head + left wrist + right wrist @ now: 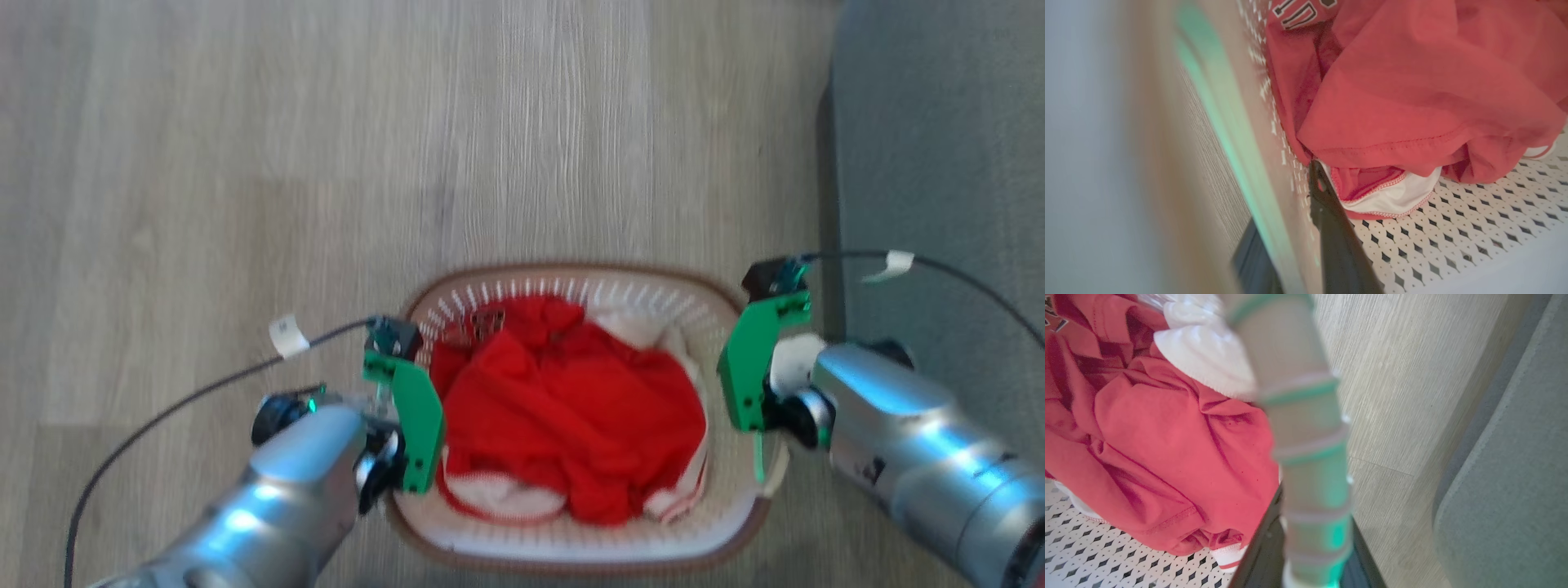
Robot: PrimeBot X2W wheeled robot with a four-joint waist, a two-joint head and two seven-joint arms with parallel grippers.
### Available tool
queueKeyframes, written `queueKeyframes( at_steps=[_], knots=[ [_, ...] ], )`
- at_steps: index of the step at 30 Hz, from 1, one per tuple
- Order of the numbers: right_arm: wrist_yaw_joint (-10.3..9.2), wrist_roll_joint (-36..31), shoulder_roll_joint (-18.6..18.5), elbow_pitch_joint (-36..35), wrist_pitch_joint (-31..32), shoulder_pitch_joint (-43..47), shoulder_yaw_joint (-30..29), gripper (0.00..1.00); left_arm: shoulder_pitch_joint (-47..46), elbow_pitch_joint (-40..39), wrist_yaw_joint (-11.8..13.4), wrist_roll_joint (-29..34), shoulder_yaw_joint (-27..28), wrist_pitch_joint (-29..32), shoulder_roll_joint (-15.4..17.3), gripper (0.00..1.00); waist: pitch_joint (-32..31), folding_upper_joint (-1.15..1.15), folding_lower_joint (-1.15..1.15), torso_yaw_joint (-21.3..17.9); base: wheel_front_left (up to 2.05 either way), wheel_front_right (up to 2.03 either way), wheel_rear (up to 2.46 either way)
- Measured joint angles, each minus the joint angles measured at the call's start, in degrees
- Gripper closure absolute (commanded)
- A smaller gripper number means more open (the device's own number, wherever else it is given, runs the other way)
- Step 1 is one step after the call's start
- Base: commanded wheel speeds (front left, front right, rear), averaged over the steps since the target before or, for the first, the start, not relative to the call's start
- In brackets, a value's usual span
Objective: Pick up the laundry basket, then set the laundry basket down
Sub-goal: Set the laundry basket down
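The laundry basket (571, 270), white with perforated walls and a brown rim, lies below me between my two arms, holding red and white clothes (563, 400). My left gripper (411, 461) stands at its left rim. In the left wrist view the gripper (1286, 232) straddles the basket wall (1229, 102), one dark finger (1331, 228) inside and the other outside. My right gripper (758, 445) is at the right rim. The right wrist view has that gripper (1314, 543) closed around the blurred rim and handle (1298, 396).
Pale wood-look floor (326, 163) spreads to the left and ahead. A grey upholstered surface (939, 163) runs along the right side, close to my right arm. Black cables with white tags (287, 335) loop from both wrists.
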Motion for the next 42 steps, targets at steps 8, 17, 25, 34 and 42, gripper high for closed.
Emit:
queueKeyframes(
  at_steps=[8,17,25,34,42],
  knots=[
    [0.09,-2.18,-0.34,1.74,-5.33,-5.32,-0.42,1.0,-5.62,1.4,0.38,0.6,0.34,-4.68,-1.0,1.0,10.06,0.0,0.0,-0.4,0.0,0.0,0.0],
    [0.16,-1.93,-0.18,4.23,-9.32,-10.22,-0.62,1.0,-10.54,-0.73,3.2,1.1,0.3,-6.56,-0.85,1.0,20.18,0.0,0.0,-0.49,0.0,0.0,0.0],
    [0.18,-3.56,0.42,5.78,-11.4,-13.66,-0.69,1.0,-13.9,-0.68,3.99,1.03,0.31,-7.53,-0.77,1.0,25.81,0.0,0.0,-1.06,0.0,0.0,0.0],
    [0.2,-3.94,0.88,7.1,-14.67,-16.13,-0.68,1.0,-15.88,-0.63,5.21,1.02,0.32,-9.61,-0.77,1.0,29.07,0.0,-0.01,-1.46,0.0,0.0,0.0],
    [0.4,-4.6,1.12,8.24,-18.01,-16.6,-0.66,1.0,-16.27,-0.91,5.88,1.02,0.32,-10.62,-0.78,1.0,30.48,0.0,-0.01,-1.36,0.0,0.0,0.0]
  ],
)
